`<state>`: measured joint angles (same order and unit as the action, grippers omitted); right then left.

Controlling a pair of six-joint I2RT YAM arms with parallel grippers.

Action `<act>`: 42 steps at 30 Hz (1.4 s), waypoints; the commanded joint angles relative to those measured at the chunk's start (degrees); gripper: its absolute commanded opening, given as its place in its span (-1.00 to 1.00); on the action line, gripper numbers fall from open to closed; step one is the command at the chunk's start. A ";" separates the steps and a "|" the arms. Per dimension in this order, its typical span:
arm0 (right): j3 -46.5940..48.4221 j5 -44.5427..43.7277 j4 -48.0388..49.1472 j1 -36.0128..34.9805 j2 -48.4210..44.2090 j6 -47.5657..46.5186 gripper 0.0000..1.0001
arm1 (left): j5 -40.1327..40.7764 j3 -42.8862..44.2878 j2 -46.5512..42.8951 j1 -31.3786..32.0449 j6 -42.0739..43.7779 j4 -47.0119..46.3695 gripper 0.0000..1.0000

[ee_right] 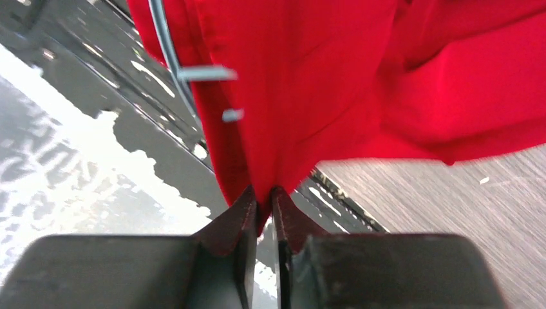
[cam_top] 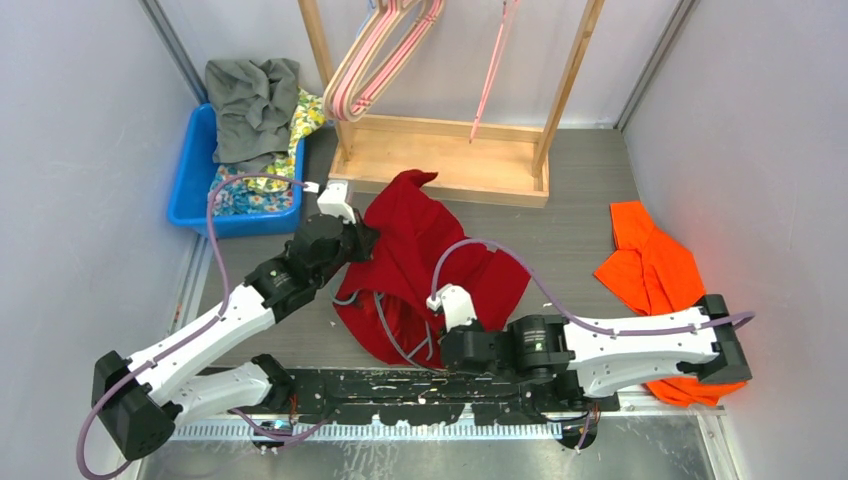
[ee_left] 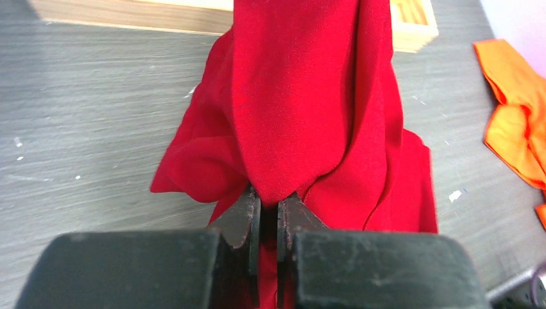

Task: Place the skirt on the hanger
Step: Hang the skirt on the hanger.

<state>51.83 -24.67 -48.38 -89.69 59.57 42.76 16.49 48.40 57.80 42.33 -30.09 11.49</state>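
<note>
The red skirt is held up over the grey table between my two arms. My left gripper is shut on its left edge; in the left wrist view the cloth rises from between the jaws of that gripper. My right gripper sits at the skirt's near edge. Its jaws stand very close together, with a fold of the skirt pinched at the tips. Pink hangers hang on the wooden rack at the back, apart from the skirt.
The rack's wooden base stands just behind the skirt. A blue bin with grey and floral clothes is at the back left. An orange garment lies to the right, partly under my right arm. White walls close in on both sides.
</note>
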 commanded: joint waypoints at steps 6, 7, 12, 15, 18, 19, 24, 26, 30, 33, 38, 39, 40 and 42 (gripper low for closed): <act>-5.16 2.55 2.42 -1.74 12.40 5.77 -0.08 | 8.34 -0.64 -4.36 -2.45 -6.85 -7.51 -1.00; -5.34 2.10 3.03 -1.77 12.86 6.00 -0.05 | 8.23 -0.61 -4.48 -2.44 -7.29 -6.16 -1.00; -4.31 0.21 2.91 -2.95 8.86 7.44 0.12 | 8.12 -0.83 -5.32 -2.47 -8.51 -0.94 -1.00; -2.69 -1.31 2.13 -3.79 5.66 7.92 0.14 | 7.94 -1.66 -6.46 -2.43 -9.78 -0.32 -1.00; -2.58 -2.66 5.16 -4.61 2.92 8.98 0.25 | 8.53 -1.11 -7.39 -2.48 -12.08 2.21 -1.00; -2.86 -3.79 6.54 -4.88 2.58 9.75 0.27 | 9.25 -0.35 -7.30 -2.43 -12.90 3.96 -1.00; -6.45 -13.83 14.72 -8.16 1.73 19.43 0.29 | 13.93 -0.32 -8.27 -2.45 -18.59 7.88 -1.00; -7.12 -18.83 15.89 -10.39 1.38 23.04 0.30 | 15.73 -1.38 -8.75 -2.46 -20.42 7.59 -1.00; -7.36 -28.54 15.15 -14.60 1.21 28.62 0.31 | 18.58 -3.78 -9.02 -2.45 -23.24 3.49 -1.00; -6.81 -34.89 12.56 -17.44 1.77 32.62 0.32 | 20.64 -3.98 -8.31 -2.43 -24.74 2.80 -1.00; -9.63 -43.08 11.08 -19.05 2.72 41.60 0.30 | 21.62 -4.98 -8.13 -2.42 -26.44 2.35 -1.00; -10.66 -44.34 11.63 -19.12 3.00 43.43 0.28 | 22.07 -5.25 -8.35 -2.42 -26.99 2.69 -1.00; -11.64 -45.20 12.23 -19.20 3.42 45.20 0.27 | 23.01 -5.48 -8.52 -2.42 -27.61 3.27 -1.00; -13.30 -46.11 14.23 -19.25 4.82 47.15 0.26 | 23.85 -6.14 -9.11 -2.44 -28.33 3.31 -1.00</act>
<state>41.23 -61.25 -36.23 -108.53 62.50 80.38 34.79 42.48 50.39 40.10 -54.50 20.36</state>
